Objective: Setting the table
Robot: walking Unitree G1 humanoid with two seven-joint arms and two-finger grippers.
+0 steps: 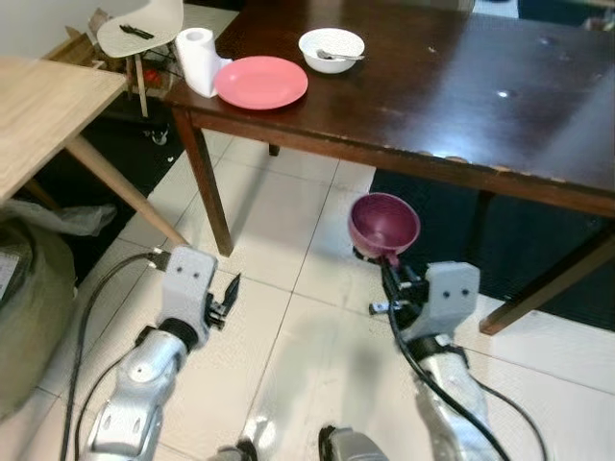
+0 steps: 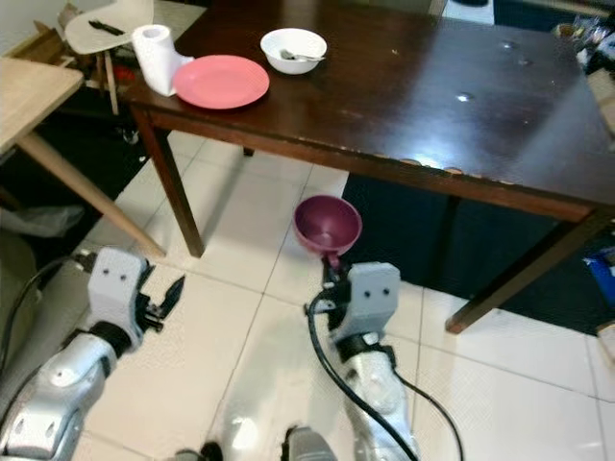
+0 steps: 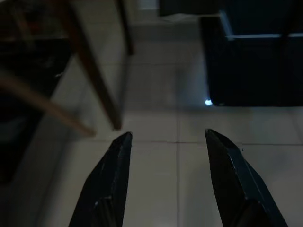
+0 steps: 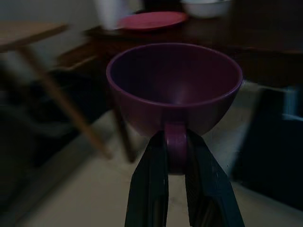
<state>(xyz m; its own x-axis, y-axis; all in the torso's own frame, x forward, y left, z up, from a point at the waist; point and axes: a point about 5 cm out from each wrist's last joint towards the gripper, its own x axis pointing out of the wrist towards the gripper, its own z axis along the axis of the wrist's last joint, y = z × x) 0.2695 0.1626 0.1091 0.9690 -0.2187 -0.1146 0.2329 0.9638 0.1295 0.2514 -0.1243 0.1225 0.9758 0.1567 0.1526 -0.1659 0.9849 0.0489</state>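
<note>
A: From the head camera's left eye, where is the cup?

B: The purple cup (image 1: 383,225) is in the air over the white tiled floor (image 1: 279,317), just short of the near edge of the dark counter (image 1: 452,86) and below its top. The right gripper (image 1: 389,261) is clenched on its handle. The mouth faces up, tipped slightly toward the camera, and the handle points back and down toward the robot's wrist.

A: And the left arm?

B: The left gripper (image 1: 229,293) hangs low over the tiles, its fingers released and holding nothing.

A: What is on the counter?

B: At the near left corner, a pink plate (image 1: 260,82), a paper towel roll (image 1: 199,60) touching its left edge, and a white bowl (image 1: 332,49) with a spoon (image 1: 338,56) in it, just right of the plate. A light wooden table (image 1: 43,110) stands to the left.

A: Does the right eye add anything?

B: It shows the same layout. The cup (image 2: 328,225) sits in front of the counter's near edge, well apart from the plate (image 2: 221,81).

A: The left wrist view?

B: Dim. Two black fingers (image 3: 111,179) stand spread apart over the tiles, with table legs beyond.

A: The right wrist view?

B: The cup (image 4: 174,87) is upright with its opening upward. Its handle (image 4: 175,149) runs straight down, pinched between the two fingers (image 4: 150,189). The plate (image 4: 150,20) is blurred behind.
</note>
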